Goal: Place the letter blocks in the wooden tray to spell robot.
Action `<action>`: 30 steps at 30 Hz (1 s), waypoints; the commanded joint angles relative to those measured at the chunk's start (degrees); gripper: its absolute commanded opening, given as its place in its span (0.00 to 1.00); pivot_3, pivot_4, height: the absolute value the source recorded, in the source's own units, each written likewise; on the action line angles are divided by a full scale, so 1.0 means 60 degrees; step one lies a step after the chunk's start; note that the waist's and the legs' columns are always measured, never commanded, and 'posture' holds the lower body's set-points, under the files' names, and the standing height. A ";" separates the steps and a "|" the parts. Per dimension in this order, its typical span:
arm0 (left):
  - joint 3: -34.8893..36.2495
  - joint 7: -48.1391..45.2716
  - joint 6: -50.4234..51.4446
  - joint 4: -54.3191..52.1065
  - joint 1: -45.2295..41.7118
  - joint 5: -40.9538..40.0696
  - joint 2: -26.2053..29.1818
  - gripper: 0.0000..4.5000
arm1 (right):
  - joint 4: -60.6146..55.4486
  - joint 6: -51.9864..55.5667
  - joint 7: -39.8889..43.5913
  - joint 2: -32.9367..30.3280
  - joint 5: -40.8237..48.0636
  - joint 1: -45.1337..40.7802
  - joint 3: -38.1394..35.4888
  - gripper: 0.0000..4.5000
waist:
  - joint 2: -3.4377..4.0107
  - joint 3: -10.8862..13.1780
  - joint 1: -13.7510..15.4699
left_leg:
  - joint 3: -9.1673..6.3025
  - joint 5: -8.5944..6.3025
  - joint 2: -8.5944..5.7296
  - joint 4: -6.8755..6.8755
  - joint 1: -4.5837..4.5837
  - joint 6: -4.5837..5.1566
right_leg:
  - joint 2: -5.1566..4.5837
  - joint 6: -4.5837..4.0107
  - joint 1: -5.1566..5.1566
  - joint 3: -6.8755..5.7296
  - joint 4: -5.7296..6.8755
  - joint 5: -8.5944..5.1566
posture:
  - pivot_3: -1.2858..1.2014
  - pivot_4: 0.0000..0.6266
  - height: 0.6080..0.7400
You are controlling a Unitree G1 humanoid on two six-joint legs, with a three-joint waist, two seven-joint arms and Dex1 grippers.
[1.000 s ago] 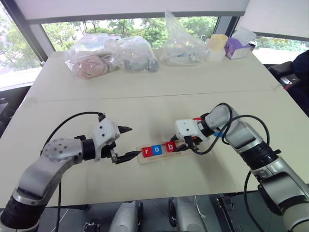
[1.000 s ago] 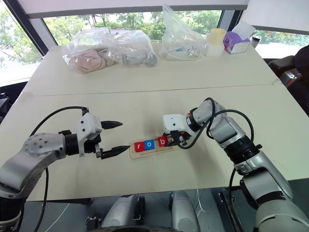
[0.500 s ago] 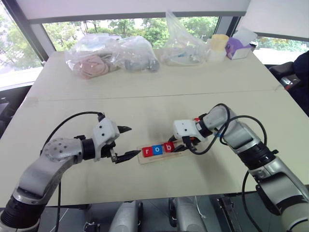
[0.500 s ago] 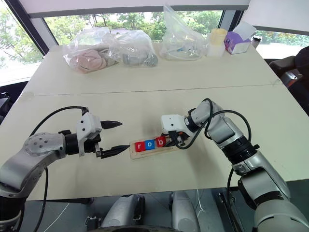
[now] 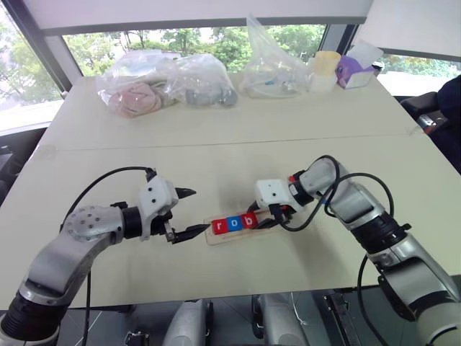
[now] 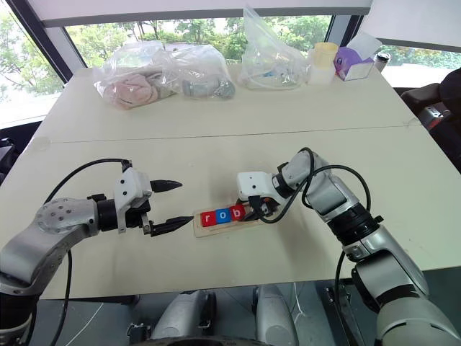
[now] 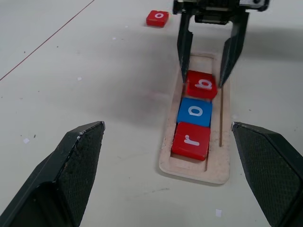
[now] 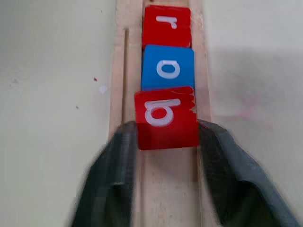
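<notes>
The wooden tray (image 7: pixel 226 142) lies on the table between my two grippers. In its slot, three letter blocks sit in a row: a red r (image 7: pixel 191 140), a blue o (image 7: pixel 194 112) and a red b (image 7: pixel 202 85), the b lying slightly askew against the o. My right gripper (image 7: pixel 202 81) points down over the b, open, one fingertip (image 8: pixel 116 175) close on each side of the tile. A loose red o tile (image 7: pixel 157 18) rests on the table beyond the tray. My left gripper (image 5: pixel 196 211) hovers wide open just off the tray's r end, holding nothing.
Clear plastic bags (image 5: pixel 166 86) with soft items lie along the table's far edge. Beside them stand another bag (image 5: pixel 270 68), a yellow-lidded cup (image 5: pixel 324 68) and a purple tissue box (image 5: pixel 356 72). A seam (image 5: pixel 216 144) crosses the tabletop.
My right gripper slid the b tile slightly left, up against the blue o. Its fingers then spread off the tile. The left arm stayed still.
</notes>
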 commanded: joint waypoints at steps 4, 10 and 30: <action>0.0116 0.0040 -0.0095 -0.0256 -0.0041 -0.0003 -0.0009 1.00 | -0.0399 0.0029 -0.0006 -0.0039 0.0079 -0.0152 -0.0107 0.99 | 0.0000 0.0000 0.0000 | 0.0000 0.0000 0.0000 0.0000 0.0000 0.0000 | 0.0000 0.0000 0.0000 0.0000 0.0000 0.0000 | 0.52 0.24 0.89; 0.0064 0.0001 -0.0136 -0.0202 -0.0089 0.0013 -0.0031 1.00 | -0.0592 0.0491 -0.0299 0.0015 0.0464 -0.0348 -0.0656 0.99 | 0.0000 0.0000 0.0001 | 0.0000 0.0000 0.0000 0.0000 0.0000 0.0000 | -0.0001 0.0000 0.0000 0.0000 0.0000 0.0000 | 0.52 0.24 0.89; 0.0005 -0.0153 -0.0160 -0.0082 -0.0285 0.0018 -0.0013 1.00 | 0.0201 -0.0641 -0.3095 0.0575 -0.0320 0.0436 -0.0956 0.99 | 0.0001 -0.0001 -0.0011 | -0.0001 0.0004 -0.0004 -0.0003 0.0001 -0.0008 | 0.0002 -0.0008 -0.0003 0.0000 0.0009 0.0007 | 0.52 0.24 0.89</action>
